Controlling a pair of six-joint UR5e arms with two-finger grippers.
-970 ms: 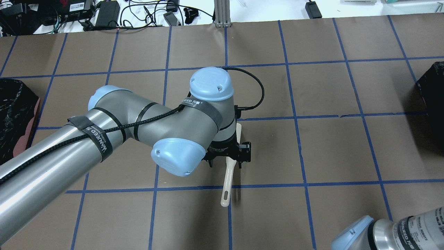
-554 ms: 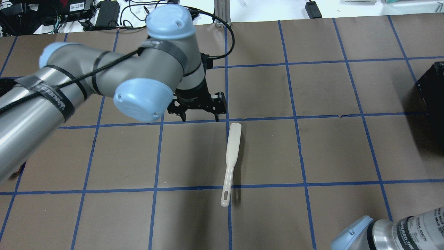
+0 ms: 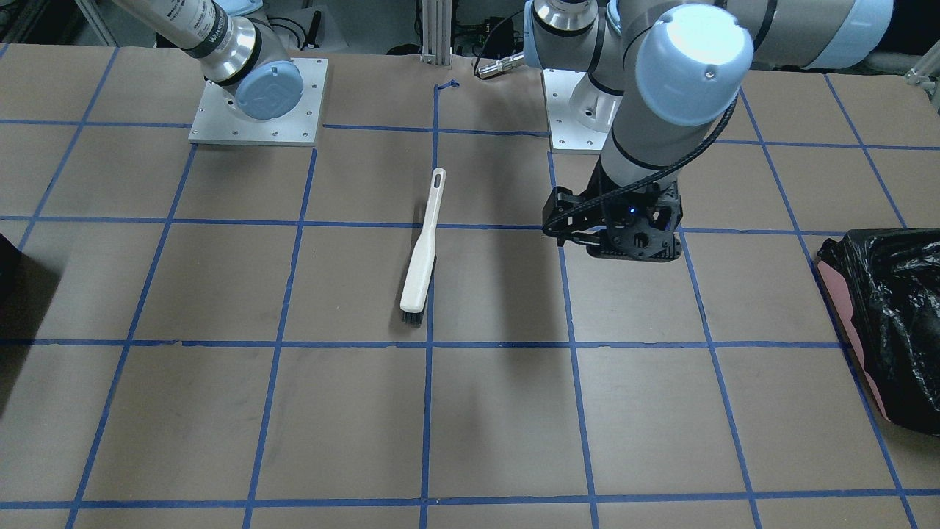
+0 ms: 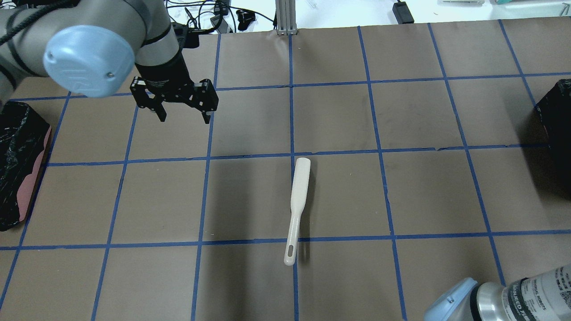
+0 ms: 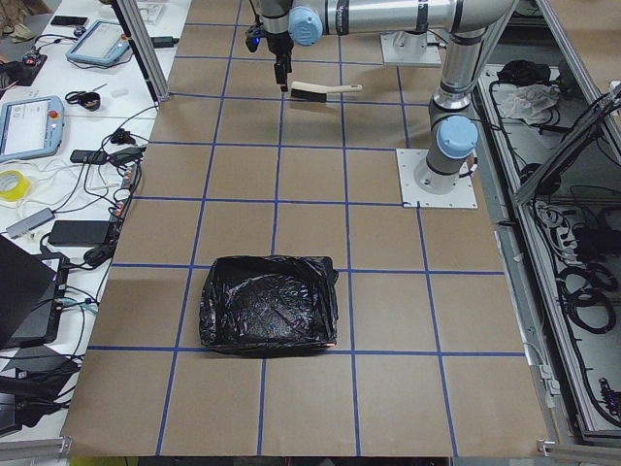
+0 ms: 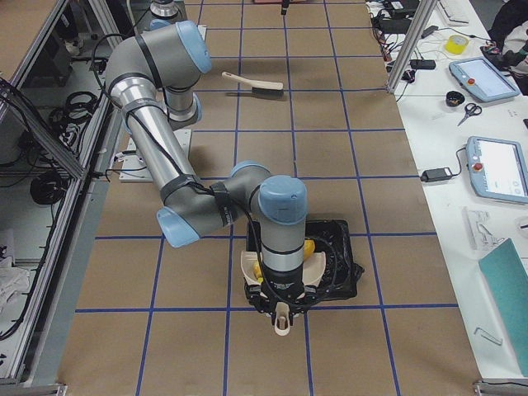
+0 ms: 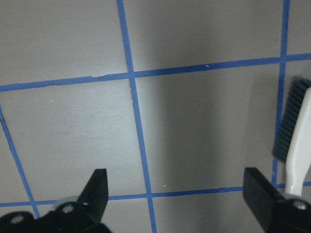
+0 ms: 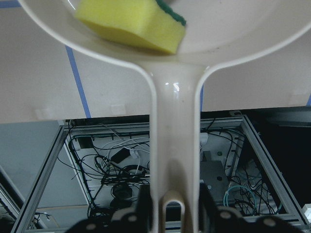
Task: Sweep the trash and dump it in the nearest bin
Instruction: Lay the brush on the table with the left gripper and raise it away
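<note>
My right gripper (image 8: 175,211) is shut on the handle of a cream dustpan (image 8: 175,107). A yellow-green sponge piece (image 8: 131,22) lies in the pan. In the exterior right view this gripper (image 6: 281,307) holds the pan (image 6: 247,266) over the black bin (image 6: 340,266); the bread pieces and bun are hidden. The bin also shows at the overhead view's right edge (image 4: 555,116). My left gripper (image 4: 184,118) is open and empty, high over the far left of the table (image 3: 631,246).
A white brush (image 4: 298,200) with dark bristles lies flat mid-table, also in the front view (image 3: 422,250) and at the left wrist view's right edge (image 7: 297,141). A pink bin lined with a crinkly black bag (image 4: 18,156) stands at the left table end (image 5: 270,303).
My left gripper moved away from above the brush to the far left. The brush stays flat on the table. The right arm has not moved.
</note>
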